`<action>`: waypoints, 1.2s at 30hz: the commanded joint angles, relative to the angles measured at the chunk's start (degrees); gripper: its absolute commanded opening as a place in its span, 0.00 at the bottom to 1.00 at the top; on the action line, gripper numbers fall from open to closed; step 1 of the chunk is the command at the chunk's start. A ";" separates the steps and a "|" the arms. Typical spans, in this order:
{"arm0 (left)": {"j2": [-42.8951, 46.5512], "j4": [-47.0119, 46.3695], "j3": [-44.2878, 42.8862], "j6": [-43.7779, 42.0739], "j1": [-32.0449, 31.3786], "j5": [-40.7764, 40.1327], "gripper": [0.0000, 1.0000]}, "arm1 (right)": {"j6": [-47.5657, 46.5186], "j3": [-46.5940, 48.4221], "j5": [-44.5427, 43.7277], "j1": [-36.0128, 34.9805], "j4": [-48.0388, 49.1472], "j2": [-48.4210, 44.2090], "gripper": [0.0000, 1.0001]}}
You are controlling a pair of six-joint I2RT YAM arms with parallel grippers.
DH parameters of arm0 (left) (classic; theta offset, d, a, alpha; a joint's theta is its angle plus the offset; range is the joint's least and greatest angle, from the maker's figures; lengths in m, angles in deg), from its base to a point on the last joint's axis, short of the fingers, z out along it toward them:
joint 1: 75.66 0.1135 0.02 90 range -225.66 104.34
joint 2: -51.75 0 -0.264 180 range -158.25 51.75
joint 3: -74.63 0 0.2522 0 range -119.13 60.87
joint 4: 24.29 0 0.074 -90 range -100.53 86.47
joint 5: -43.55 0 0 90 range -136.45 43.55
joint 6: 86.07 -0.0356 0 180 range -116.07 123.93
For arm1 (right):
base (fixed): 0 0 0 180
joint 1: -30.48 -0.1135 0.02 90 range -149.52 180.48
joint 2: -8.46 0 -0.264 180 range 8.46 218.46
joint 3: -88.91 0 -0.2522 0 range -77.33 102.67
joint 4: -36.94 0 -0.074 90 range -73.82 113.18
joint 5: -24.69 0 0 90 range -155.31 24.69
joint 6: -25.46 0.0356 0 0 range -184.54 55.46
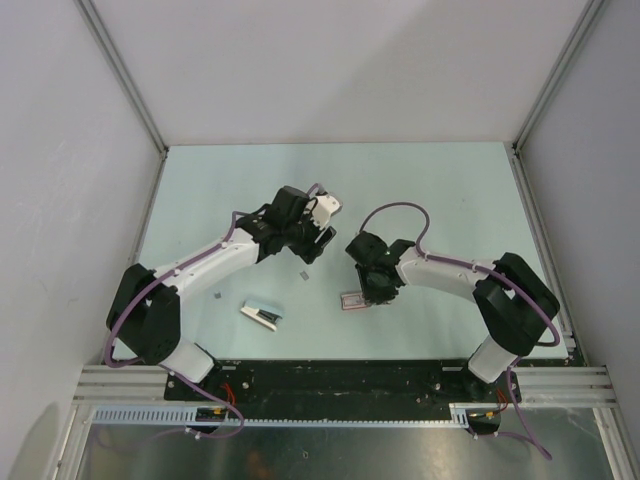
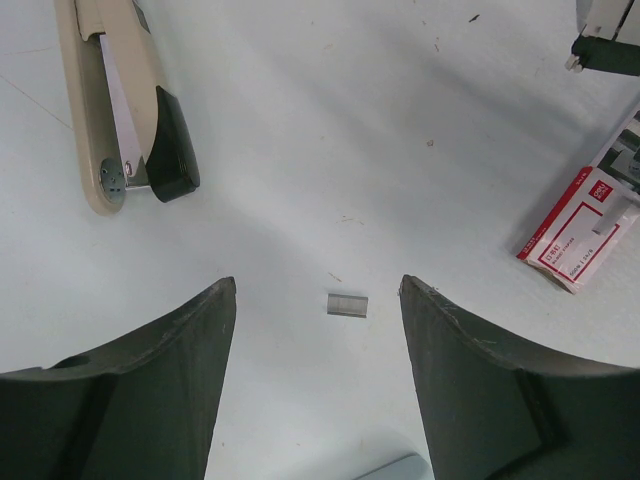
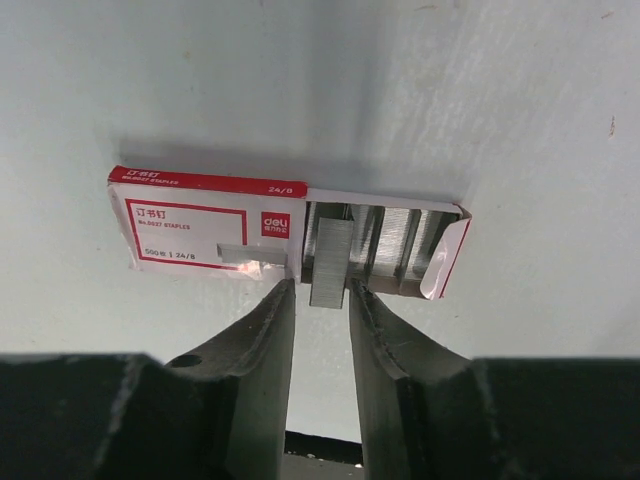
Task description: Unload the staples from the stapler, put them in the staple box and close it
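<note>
The stapler (image 1: 262,313) is beige and black and lies on its side on the table; it also shows in the left wrist view (image 2: 125,100). A short grey strip of staples (image 2: 347,305) lies loose on the table (image 1: 305,272). My left gripper (image 2: 318,284) hovers over it, open wide and empty (image 1: 312,252). A red-and-white staples box (image 3: 205,225) lies open. Another strip (image 3: 330,265) sticks out of it. My right gripper (image 3: 322,286) has its jaws narrowly apart on either side of that strip's end, with a small gap on the left.
A thin strip (image 3: 255,254) lies on the box's printed lid. More strips fill the open end of the box (image 3: 400,245). The box also shows in the top view (image 1: 352,299) and the left wrist view (image 2: 580,225). White walls enclose the table on three sides.
</note>
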 commanded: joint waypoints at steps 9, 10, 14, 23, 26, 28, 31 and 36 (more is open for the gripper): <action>3.24 -0.25 0.46 -1.09 0.37 1.58 0.71 | -0.22 4.02 -1.48 -0.81 -3.98 -3.01 0.36; 3.30 -0.29 0.46 -1.07 0.37 1.60 0.71 | -0.01 4.05 -1.80 -1.01 -4.43 -3.67 0.34; 3.32 -0.25 0.45 -1.04 0.36 1.68 0.71 | 1.01 4.00 -3.24 -1.92 -5.60 -5.91 0.16; 3.63 -0.24 0.54 -1.04 0.32 1.60 0.71 | 1.99 2.98 -4.21 -2.27 -5.09 -6.26 0.03; 3.59 -0.26 0.55 -1.12 0.36 1.51 0.71 | 1.88 2.41 -3.39 -2.26 -4.32 -5.71 0.03; 3.58 -0.25 0.64 -1.11 0.41 1.46 0.71 | 1.80 2.14 -3.02 -2.35 -4.04 -5.55 0.01; 3.55 -0.23 0.56 -1.05 0.33 1.60 0.71 | 1.76 1.49 -2.52 -2.42 -3.79 -5.79 0.00; 3.51 -0.27 0.63 -1.03 0.35 1.55 0.71 | 1.74 0.12 -1.24 -2.53 -3.86 -6.88 0.00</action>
